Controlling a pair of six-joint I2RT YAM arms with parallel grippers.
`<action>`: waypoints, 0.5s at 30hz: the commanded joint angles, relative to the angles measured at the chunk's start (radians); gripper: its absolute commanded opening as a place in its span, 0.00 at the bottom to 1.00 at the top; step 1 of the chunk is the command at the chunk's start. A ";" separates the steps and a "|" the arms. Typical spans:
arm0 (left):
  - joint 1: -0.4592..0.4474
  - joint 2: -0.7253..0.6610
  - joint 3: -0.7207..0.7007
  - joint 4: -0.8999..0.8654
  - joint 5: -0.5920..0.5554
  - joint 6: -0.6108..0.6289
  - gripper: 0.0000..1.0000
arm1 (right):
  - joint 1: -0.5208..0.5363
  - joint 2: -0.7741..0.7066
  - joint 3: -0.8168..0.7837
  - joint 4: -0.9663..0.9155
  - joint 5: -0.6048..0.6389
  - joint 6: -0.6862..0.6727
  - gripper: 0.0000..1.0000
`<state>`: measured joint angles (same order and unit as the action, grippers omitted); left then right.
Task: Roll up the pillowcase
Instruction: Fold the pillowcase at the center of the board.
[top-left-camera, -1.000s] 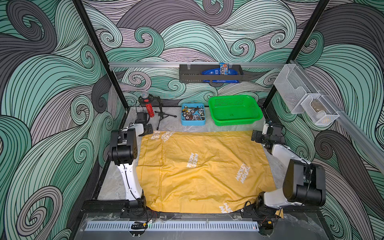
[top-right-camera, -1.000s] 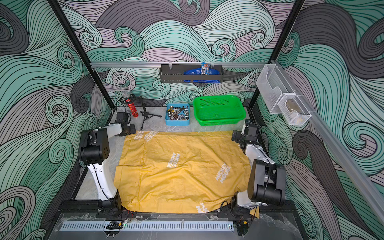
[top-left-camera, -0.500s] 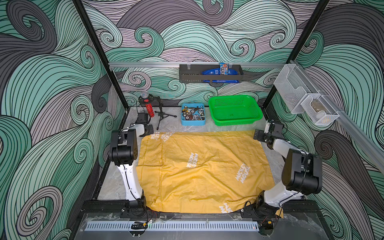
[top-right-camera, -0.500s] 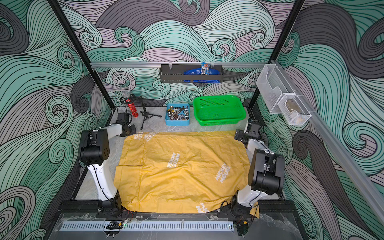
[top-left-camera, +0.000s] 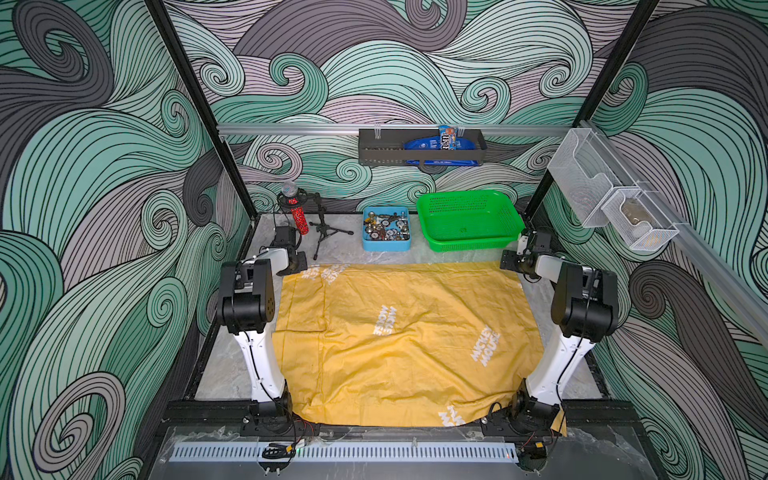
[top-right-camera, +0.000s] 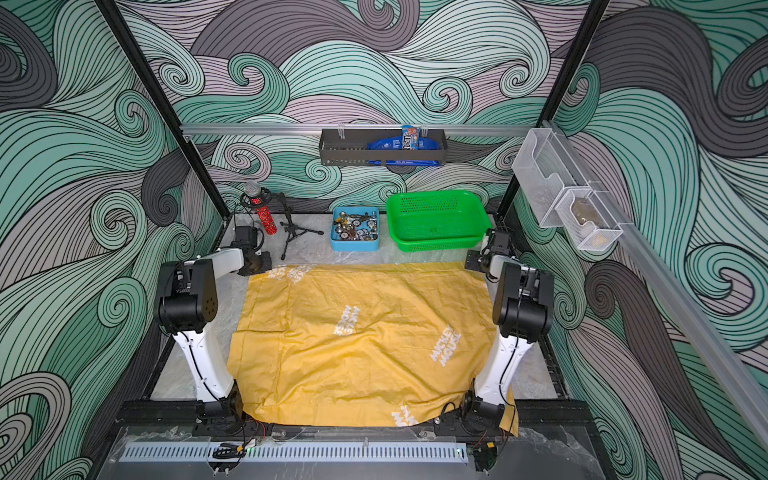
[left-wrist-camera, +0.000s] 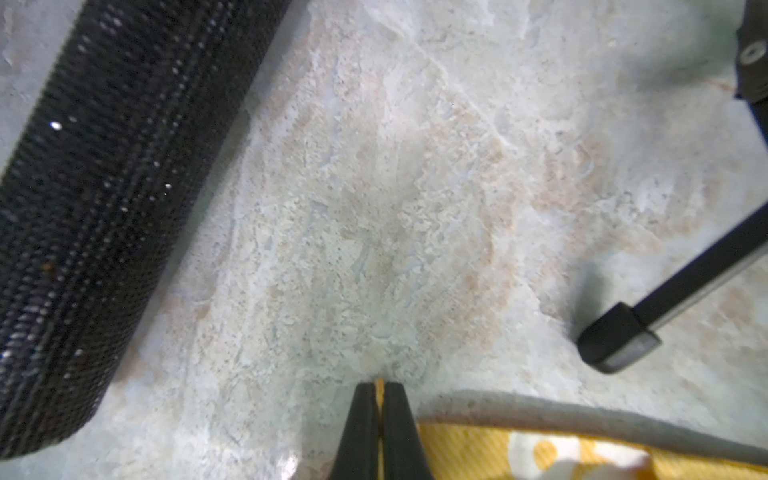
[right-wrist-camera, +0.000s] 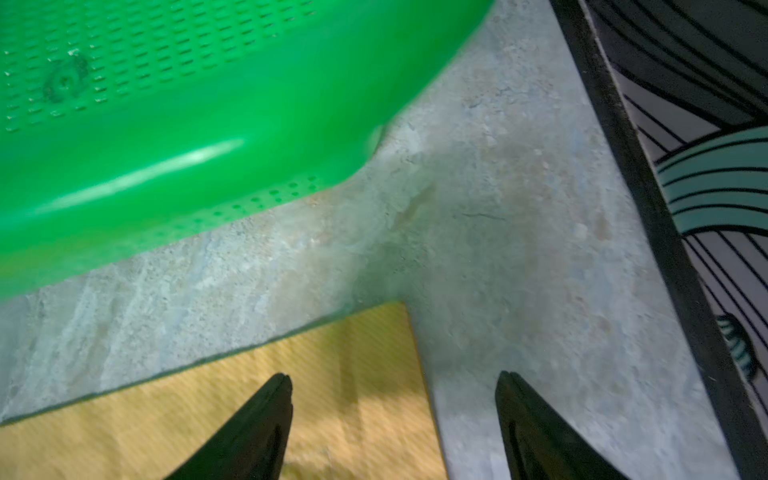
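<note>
The left claw (left-wrist-camera: 379, 387) pinches the Mickey Mouse pillowcase (top-left-camera: 407, 345) at its far corner. The right claw (right-wrist-camera: 393, 376), jaws apart and gripping nothing, straddles the other far corner. The cloth lies flat on the counter (top-left-camera: 340, 249) on the near side of both.

The pillowcase (top-left-camera: 407, 345) lies spread on the table (top-left-camera: 224, 374) between my two arms, its near edge reaching my bases. My left gripper (left-wrist-camera: 379, 388) sits at its far left corner, the cloth's edge between the jaws. My right gripper (right-wrist-camera: 393, 375) straddles its far right corner. Behind the cloth stand, left to right, a tripod (top-left-camera: 322, 228), a small tray (top-left-camera: 386, 246) and a basket (top-left-camera: 465, 245).
</note>
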<state>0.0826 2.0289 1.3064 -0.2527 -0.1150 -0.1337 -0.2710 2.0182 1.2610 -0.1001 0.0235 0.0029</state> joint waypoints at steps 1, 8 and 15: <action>-0.006 -0.028 -0.013 -0.054 0.021 0.010 0.00 | 0.015 0.048 0.063 -0.085 0.017 -0.041 0.79; -0.006 -0.027 -0.013 -0.057 0.029 0.014 0.00 | 0.019 0.096 0.084 -0.098 0.060 -0.084 0.72; -0.007 -0.019 -0.012 -0.069 0.032 0.015 0.00 | 0.017 0.138 0.131 -0.175 -0.010 -0.119 0.63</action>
<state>0.0826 2.0251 1.3064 -0.2668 -0.1005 -0.1303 -0.2539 2.1143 1.3865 -0.1867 0.0498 -0.0872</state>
